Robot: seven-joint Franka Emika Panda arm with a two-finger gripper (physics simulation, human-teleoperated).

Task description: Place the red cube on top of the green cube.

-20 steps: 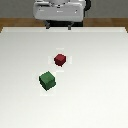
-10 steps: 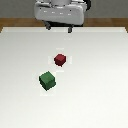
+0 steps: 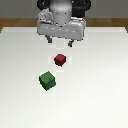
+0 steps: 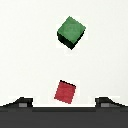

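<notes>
The small dark red cube rests on the white table, and the slightly larger dark green cube sits a short way nearer the camera, toward the exterior view's left, not touching it. My gripper hangs above and behind the red cube, open, its two fingertips spread wide with nothing between them. The wrist view looks down on both cubes: the red cube lies between the finger tips, and the green cube is farther off.
A white table spreads under everything, with a brown floor strip beyond its far edge. The arm's body fills the far middle.
The gripper has come down and slightly forward toward the red cube. Neither cube has moved.
</notes>
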